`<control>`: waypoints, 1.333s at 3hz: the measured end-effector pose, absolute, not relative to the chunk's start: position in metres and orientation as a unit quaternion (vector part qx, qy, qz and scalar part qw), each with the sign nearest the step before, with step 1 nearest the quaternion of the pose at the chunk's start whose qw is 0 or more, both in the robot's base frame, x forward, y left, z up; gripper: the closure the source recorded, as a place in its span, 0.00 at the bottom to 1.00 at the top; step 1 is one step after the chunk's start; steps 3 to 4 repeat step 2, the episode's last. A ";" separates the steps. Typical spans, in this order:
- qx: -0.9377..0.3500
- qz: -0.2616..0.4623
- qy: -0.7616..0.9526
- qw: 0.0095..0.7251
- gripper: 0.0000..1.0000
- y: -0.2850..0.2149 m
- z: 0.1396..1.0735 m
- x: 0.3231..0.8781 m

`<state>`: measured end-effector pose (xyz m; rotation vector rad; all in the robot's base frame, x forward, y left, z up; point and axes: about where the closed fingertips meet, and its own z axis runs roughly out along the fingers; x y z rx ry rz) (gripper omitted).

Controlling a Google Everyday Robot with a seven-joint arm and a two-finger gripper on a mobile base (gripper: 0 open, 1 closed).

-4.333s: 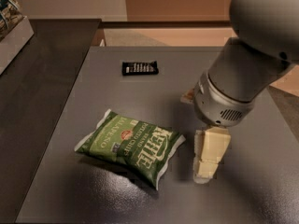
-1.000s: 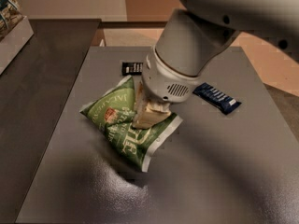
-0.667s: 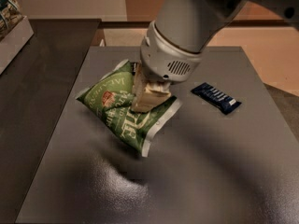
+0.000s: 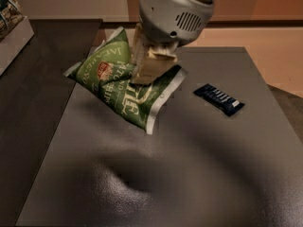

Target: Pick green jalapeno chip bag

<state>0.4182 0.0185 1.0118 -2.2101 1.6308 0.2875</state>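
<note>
The green jalapeno chip bag (image 4: 111, 86) hangs tilted in the air above the dark grey table (image 4: 199, 174), its white crimped ends pointing left and lower right. My gripper (image 4: 150, 69) comes down from the grey arm at the top and is shut on the bag's upper middle, pinching the foil between its cream fingers (image 4: 154, 63). The bag's shadow lies on the table below it.
A small dark blue snack bar (image 4: 218, 99) lies on the table to the right of the bag. A shelf edge with packets (image 4: 12, 20) stands at the far left. The table's right edge drops to a tan floor.
The gripper has lifted the bag higher off the table and carried it up and back. An earlier black bar behind the bag is now hidden.
</note>
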 end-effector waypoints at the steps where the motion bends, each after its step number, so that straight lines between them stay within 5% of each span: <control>1: -0.799 0.089 0.555 0.216 1.00 0.023 1.047 0.411; 4: -0.797 0.083 0.552 0.230 1.00 0.027 1.055 0.410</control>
